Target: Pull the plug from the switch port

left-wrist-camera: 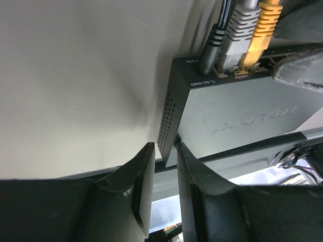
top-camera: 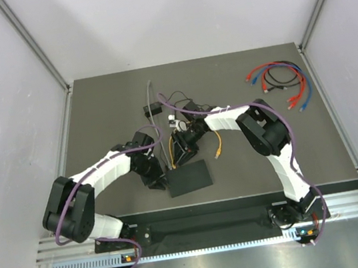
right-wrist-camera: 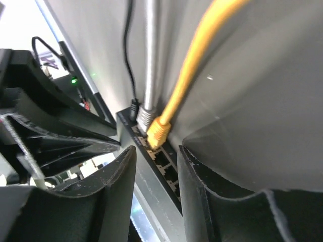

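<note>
The switch [top-camera: 189,178] is a flat black box near the table's front edge. In the left wrist view, the switch [left-wrist-camera: 242,116] has a black power plug [left-wrist-camera: 211,48], a grey plug [left-wrist-camera: 237,30] and a yellow plug [left-wrist-camera: 260,33] in its port row. My left gripper [left-wrist-camera: 165,154] holds the switch's near corner between its nearly closed fingertips. My right gripper [right-wrist-camera: 156,161] is open. Its fingers straddle the port edge just below the yellow plug [right-wrist-camera: 159,132], without touching it. The grey plug [right-wrist-camera: 145,117] sits beside the yellow one.
A bundle of red, blue and black cables [top-camera: 280,82] lies at the back right. A small black adapter [top-camera: 154,109] and a grey cable [top-camera: 151,91] lie behind the switch. A loose yellow cable end [top-camera: 218,148] lies to its right. Walls enclose the table.
</note>
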Controlling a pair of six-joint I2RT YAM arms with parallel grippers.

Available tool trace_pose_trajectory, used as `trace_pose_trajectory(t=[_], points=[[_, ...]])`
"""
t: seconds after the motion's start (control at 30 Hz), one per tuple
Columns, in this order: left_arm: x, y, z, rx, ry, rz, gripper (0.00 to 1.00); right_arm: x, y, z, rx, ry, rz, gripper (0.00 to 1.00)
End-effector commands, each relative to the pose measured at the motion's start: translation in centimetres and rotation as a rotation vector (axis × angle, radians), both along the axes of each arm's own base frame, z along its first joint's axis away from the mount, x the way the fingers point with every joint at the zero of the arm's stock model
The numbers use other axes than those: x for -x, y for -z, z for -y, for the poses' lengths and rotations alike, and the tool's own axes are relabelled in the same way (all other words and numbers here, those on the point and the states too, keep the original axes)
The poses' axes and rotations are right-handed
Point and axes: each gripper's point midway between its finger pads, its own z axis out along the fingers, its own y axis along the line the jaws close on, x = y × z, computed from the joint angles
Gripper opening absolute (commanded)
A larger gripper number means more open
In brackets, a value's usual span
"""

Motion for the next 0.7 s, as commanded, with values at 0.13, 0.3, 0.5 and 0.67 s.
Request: trace_pose_trajectory(t=[0.13,0.3,0.5,0.67], points=[[-0.6,0.5,0.6,0.025,0.013,0.011,0.30,-0.6,-1.3,-1.8,-0.128,-0.047,0.044,0.37],[-0.7,0.5,0.8,0.030,0.023,0.010,0.30,-0.2,-0.5,-1.6,-0.120,-0.054,0.029,0.35],[-0.7,0.5,0.7,0.023,0.030,0.010,0.30,0.1,0.5,-1.2,-0.106,-0.058,0.015,0.30],[-0.6,0.7,0.4,0.006,0.031,-0.002,0.30,0.4,0.8,-0.9,-0.109,-0.073,0.025,0.30]])
